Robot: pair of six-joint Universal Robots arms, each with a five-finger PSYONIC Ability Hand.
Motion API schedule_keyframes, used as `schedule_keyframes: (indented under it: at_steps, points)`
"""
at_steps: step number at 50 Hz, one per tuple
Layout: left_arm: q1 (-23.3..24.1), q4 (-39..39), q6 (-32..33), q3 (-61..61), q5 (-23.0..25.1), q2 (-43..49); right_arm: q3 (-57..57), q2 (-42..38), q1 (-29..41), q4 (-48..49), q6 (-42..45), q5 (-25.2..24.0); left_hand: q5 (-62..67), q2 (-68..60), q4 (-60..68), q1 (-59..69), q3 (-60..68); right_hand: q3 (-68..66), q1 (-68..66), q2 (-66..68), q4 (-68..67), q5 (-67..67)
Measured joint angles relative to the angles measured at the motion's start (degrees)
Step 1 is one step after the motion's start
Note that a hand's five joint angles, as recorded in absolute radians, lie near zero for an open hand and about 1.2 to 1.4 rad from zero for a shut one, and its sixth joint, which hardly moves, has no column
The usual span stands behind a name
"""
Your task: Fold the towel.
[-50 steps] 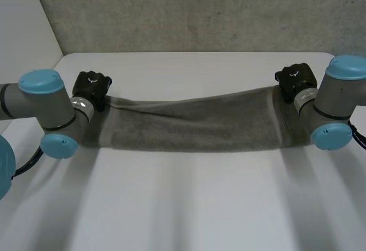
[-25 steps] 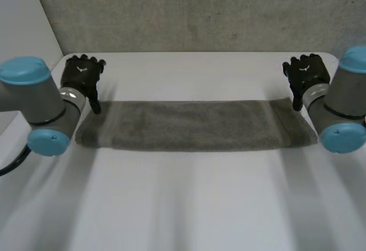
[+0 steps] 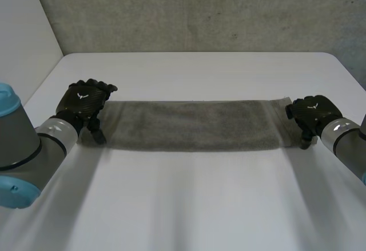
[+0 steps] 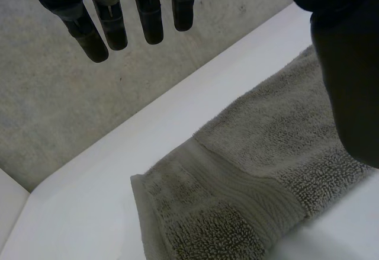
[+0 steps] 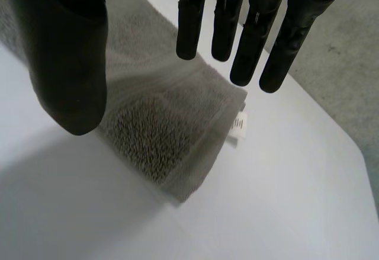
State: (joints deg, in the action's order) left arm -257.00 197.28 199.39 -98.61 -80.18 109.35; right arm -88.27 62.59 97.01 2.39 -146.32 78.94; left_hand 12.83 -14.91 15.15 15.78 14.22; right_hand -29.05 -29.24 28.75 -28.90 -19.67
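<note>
Fingers (image 4: 112,29) of the left hand (image 3: 84,101) are straight and spread, released, with the thumb set wide of them and nothing in between. The right hand (image 3: 311,111) is the same: its fingers (image 5: 190,29) are straight, its thumb is apart and it holds nothing.

In the head view the left hand sits at the middle left of the frame, back upward, over the left end of the towel (image 3: 189,125). The right hand sits at the middle right, at the towel's other end. Both forearms reach in from the lower corners. The grey towel lies flat as a long, narrow folded strip across the middle of the white tabletop (image 3: 189,205), with a concrete wall (image 3: 200,11) behind.

The head view does not settle whether either hand touches the cloth. Each wrist view shows its own hand raised clear above it. The left wrist view adds a woven band (image 4: 249,183) crossing the towel's end below the palm. The right wrist view adds a small white label (image 5: 239,124) poking out at the towel's corner below the fingertips.
</note>
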Motion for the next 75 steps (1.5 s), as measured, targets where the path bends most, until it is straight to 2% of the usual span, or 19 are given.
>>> schedule_keyframes:
  at_steps: [6,9,19,23,29,31,44,53,60,63,66,71,74,75]
  points:
    - [0.2,2.3,-0.1,-1.8,-0.1,-1.0,0.1,-3.2,-1.4,3.5,0.2,-1.3,0.0,0.0,0.0,0.0,0.0,-2.7,-2.8,2.7,-2.9,-2.6]
    - [0.3,2.8,-0.1,-2.0,-0.2,-1.1,0.7,-4.8,-1.5,4.6,0.5,-1.4,0.0,0.0,0.0,0.0,0.0,-8.7,-8.6,8.9,-8.9,-8.5]
    - [0.7,3.1,-0.1,-1.9,-0.2,-0.9,3.3,-8.4,-1.3,4.9,0.8,-1.0,0.0,0.0,0.0,0.0,0.0,-16.4,-16.0,16.5,-16.5,-15.8]
    - [0.8,3.2,-0.2,-1.9,-0.3,-0.9,4.3,-9.4,-1.4,4.9,0.8,-0.8,0.0,0.0,0.0,0.0,0.0,-32.4,-32.5,33.1,-32.6,-31.4]
    - [0.7,3.7,-0.4,-2.0,-0.3,-0.9,5.3,-10.1,-1.7,5.0,0.9,-0.7,0.0,0.0,0.0,0.0,0.0,-39.7,-40.4,39.9,-40.5,-39.6]
    - [0.7,3.8,-0.4,-2.0,-0.3,-0.9,5.4,-10.3,-1.9,5.0,0.9,-0.6,0.0,0.0,0.0,0.0,0.0,-46.3,-46.4,45.7,-46.8,-46.1]
    - [0.5,3.8,-0.4,-2.2,-0.5,-1.2,6.0,-10.1,-6.0,4.5,2.0,1.1,0.0,0.0,0.0,0.0,0.0,-47.6,-46.8,45.9,-48.1,-46.9]
    - [0.1,3.7,-1.0,-2.5,-0.5,-3.3,8.4,-7.9,-15.2,2.1,11.8,3.3,0.0,0.0,0.0,0.0,0.0,-47.7,-47.0,45.9,-48.1,-46.9]
    - [0.0,3.8,-1.8,-2.2,-0.5,-4.1,13.2,-5.5,-17.1,-0.1,14.4,3.8,0.0,0.0,0.0,0.0,0.0,-47.7,-47.0,45.9,-48.1,-46.9]
    - [0.0,3.8,-1.9,-1.9,-0.5,-4.2,15.3,-3.5,-15.0,-0.6,12.4,3.8,0.0,0.0,0.0,0.0,0.0,-47.8,-47.1,45.9,-48.1,-46.9]
    - [0.3,3.8,-1.9,-1.3,-0.6,-4.2,17.6,-1.1,-9.0,-0.5,9.0,3.6,0.0,0.0,0.0,0.0,0.0,-47.8,-47.2,45.9,-48.2,-46.9]
    - [0.9,3.8,-2.0,0.0,-0.8,-4.0,20.1,0.5,4.0,1.4,4.9,3.4,0.0,0.0,0.0,0.0,0.0,-47.8,-47.2,46.2,-48.2,-46.9]
    - [1.7,3.8,-2.6,0.9,-0.9,-4.0,20.6,-1.2,14.5,4.5,4.1,3.3,0.0,0.0,0.0,0.0,0.0,-47.8,-47.3,46.5,-48.3,-46.9]
    - [1.8,3.8,-2.7,1.0,-0.9,-4.0,20.6,-1.5,15.9,5.0,4.0,3.3,0.0,0.0,0.0,0.0,0.0,-47.8,-47.3,46.5,-48.3,-46.9]
